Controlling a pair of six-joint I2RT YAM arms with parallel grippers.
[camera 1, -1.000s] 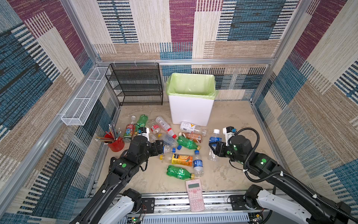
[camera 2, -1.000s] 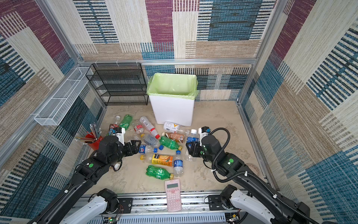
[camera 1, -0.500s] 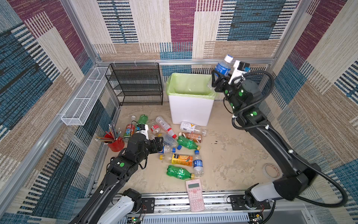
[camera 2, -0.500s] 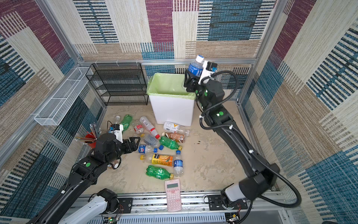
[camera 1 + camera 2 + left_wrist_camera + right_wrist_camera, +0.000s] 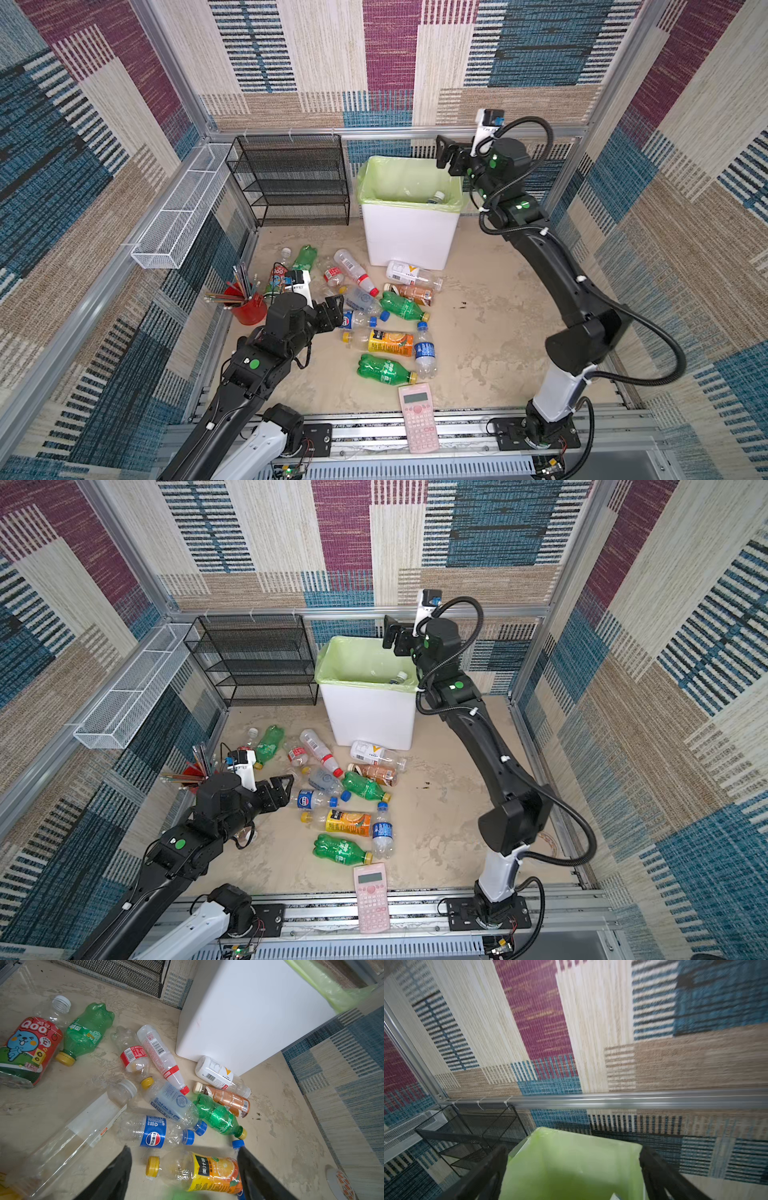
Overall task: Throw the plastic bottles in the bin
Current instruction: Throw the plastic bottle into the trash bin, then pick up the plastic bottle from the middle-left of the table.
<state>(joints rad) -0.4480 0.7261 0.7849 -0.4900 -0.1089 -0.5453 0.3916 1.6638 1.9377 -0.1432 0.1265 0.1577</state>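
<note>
**Right gripper** (image 5: 446,154) is hanging above the far right corner of the bin (image 5: 409,241), jaws spread wide and holding nothing. It is being kept high over the green liner (image 5: 368,189), so that anything let go would drop inside rather than onto the rim. One blue-labelled bottle (image 5: 436,196) is lying within the bin, against its right wall.

**Left gripper** (image 5: 335,309) is hovering well above the floor, jaws parted and empty. It is pointing at the Pepsi bottle (image 5: 353,320) on the left side of the heap of plastic bottles (image 5: 374,303), which are lying on their sides in front of the bin. Judged from this pose, a pick is being lined up.

**Views.** Both top views are showing the binned bottle, which the right wrist view is barely catching at its bottom edge. That view is also confirming that nothing is held between the right gripper's fingers (image 5: 483,1169). The left wrist view is placing the Pepsi bottle just ahead of the left fingertips (image 5: 120,1165). It is also showing the orange juice bottle (image 5: 209,1172) in the gap between them, and making the labels legible.
</note>
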